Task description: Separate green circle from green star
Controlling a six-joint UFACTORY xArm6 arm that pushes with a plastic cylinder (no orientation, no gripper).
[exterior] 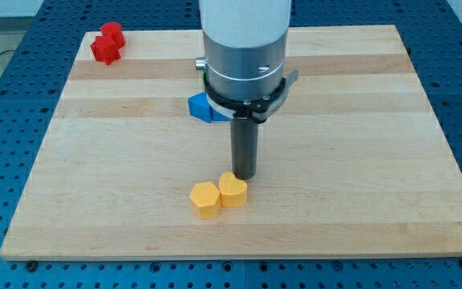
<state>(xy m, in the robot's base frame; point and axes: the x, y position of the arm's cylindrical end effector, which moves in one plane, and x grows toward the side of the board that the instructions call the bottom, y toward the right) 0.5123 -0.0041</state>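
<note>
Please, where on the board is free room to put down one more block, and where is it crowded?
Free: the board's whole right side, and the bottom left, between red blocks and yellow blocks. Crowded: the middle, where my tip nearly touches the yellow pair, blue block behind. No green blocks show.

Readable text: we find none anywhere in the view.
Wooden board [359,120]: we see bare grain only, with no print, number or sign.
Blocks: the yellow blocks [219,195], red blocks [107,44] and blue block [201,107] carry no letters or marks that we can make out.
Arm housing [245,48]: we see plain white and metal surfaces, with no brand or label showing.
</note>
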